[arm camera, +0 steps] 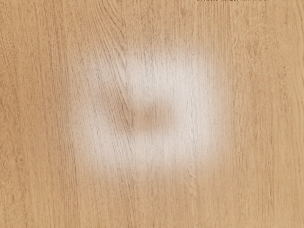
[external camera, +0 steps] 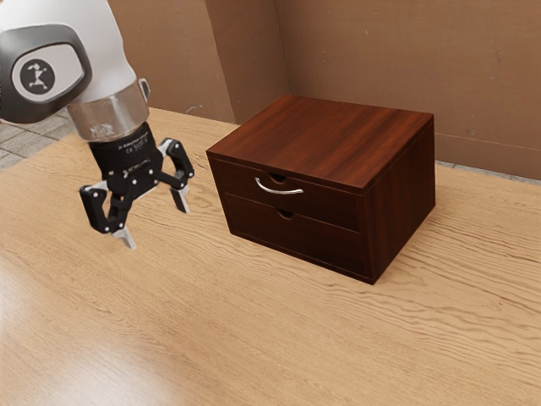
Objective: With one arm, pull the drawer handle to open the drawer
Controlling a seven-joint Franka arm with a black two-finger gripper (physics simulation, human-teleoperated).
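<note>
Light wood-grain table (external camera: 254,338), brown walls (external camera: 380,51) behind; tool (external camera: 156,223) hangs spread above.

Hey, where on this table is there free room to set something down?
Bare wood runs along the table in front of the cabinet and between it and the open gripper. Only the cabinet's spot is taken.

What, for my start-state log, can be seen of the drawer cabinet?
The cabinet is a dark reddish-brown, wood-look box standing upright on the light wooden table. Its front holds two stacked drawers, both apparently shut; the upper drawer bears a curved silver handle under a small notch, the lower drawer only a notch. The open gripper hangs apart from it, toward the exterior view's left; only the table touches it.
</note>
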